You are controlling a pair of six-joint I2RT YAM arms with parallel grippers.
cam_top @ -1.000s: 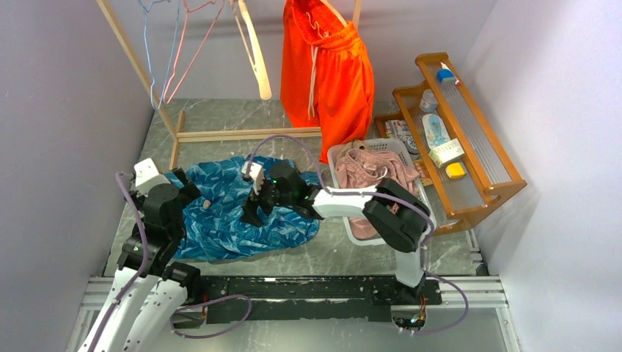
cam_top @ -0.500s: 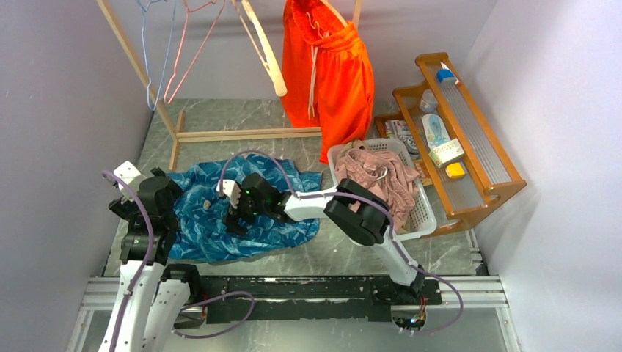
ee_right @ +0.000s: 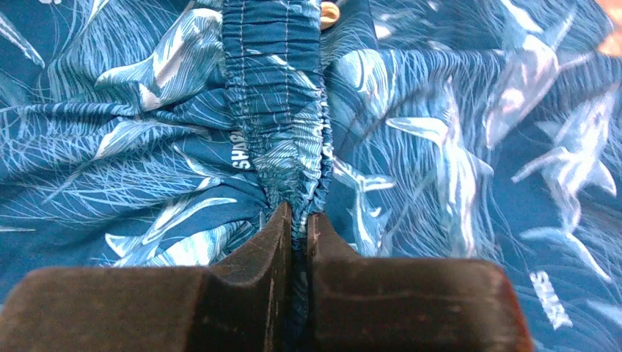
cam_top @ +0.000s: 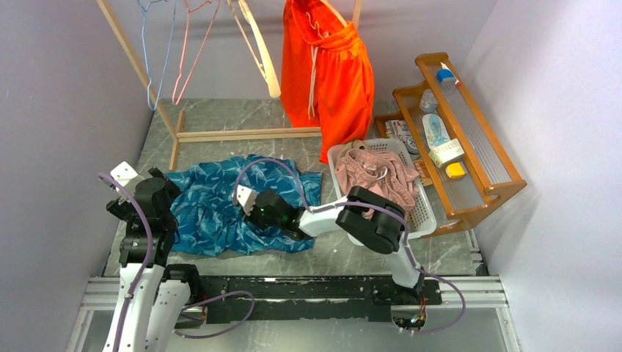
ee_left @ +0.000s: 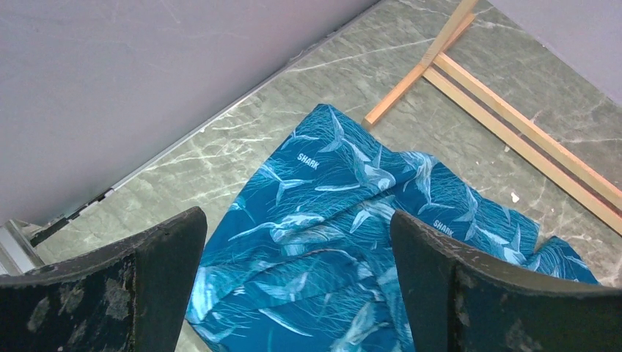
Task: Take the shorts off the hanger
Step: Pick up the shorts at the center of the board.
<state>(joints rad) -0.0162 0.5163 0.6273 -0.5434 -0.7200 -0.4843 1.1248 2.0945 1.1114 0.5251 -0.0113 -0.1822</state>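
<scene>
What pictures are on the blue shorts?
The blue shorts have pale sharks and the word SHARK on them. Clearest in the left wrist view.

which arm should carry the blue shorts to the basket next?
Right, probably. The right gripper is shut on the blue shorts at the waistband, and the basket sits on its side. The left gripper is open above the shorts' edge, holding nothing.

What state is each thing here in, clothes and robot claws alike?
Blue shark-print fabric shorts: lying crumpled, waistband pinched.
Bright orange shorts: hanging up.
Dusty pink shorts: heaped in the white plastic basket.
Left gripper: open, holding nothing.
Right gripper: shut on the blue shorts.
</scene>
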